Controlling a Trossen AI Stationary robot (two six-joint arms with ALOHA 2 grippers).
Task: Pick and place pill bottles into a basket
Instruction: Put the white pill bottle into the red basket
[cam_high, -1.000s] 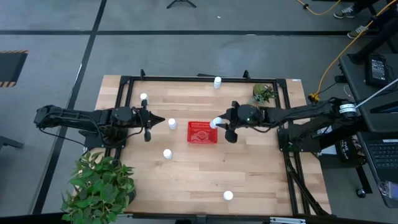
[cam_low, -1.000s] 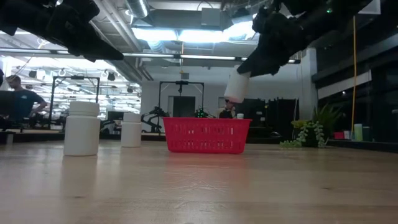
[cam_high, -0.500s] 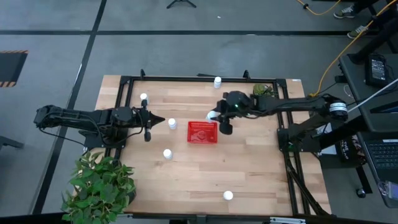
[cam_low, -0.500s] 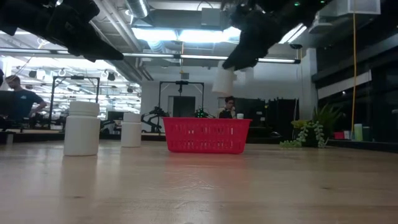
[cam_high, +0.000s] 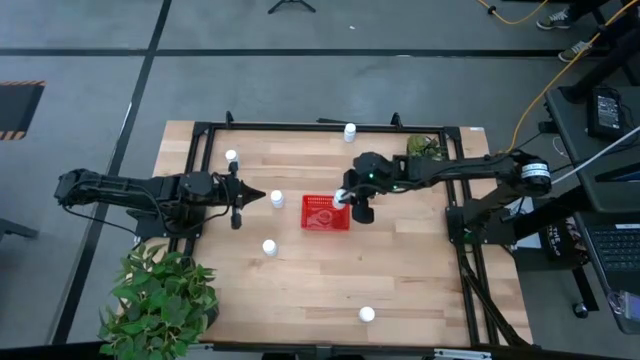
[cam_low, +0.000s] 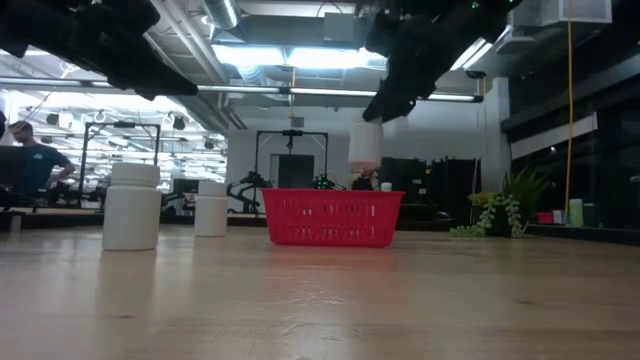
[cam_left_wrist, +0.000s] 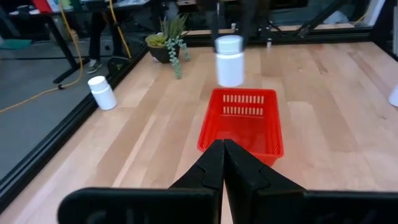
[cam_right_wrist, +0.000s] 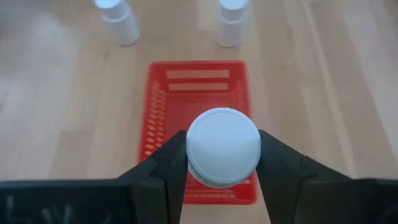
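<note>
Hanging upright in the clamped fingers of the right gripper, a pill bottle sits directly above the empty red basket, cap up, while the left gripper, fully closed and empty, waits well clear.

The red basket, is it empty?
Empty: only bare red mesh shows inside the basket; the bottle hangs above it.

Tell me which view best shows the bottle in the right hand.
Left wrist view: the held bottle shows whole, hanging above the basket. Right wrist sees only its cap between the fingers; low view a partial side; high view a speck.
</note>
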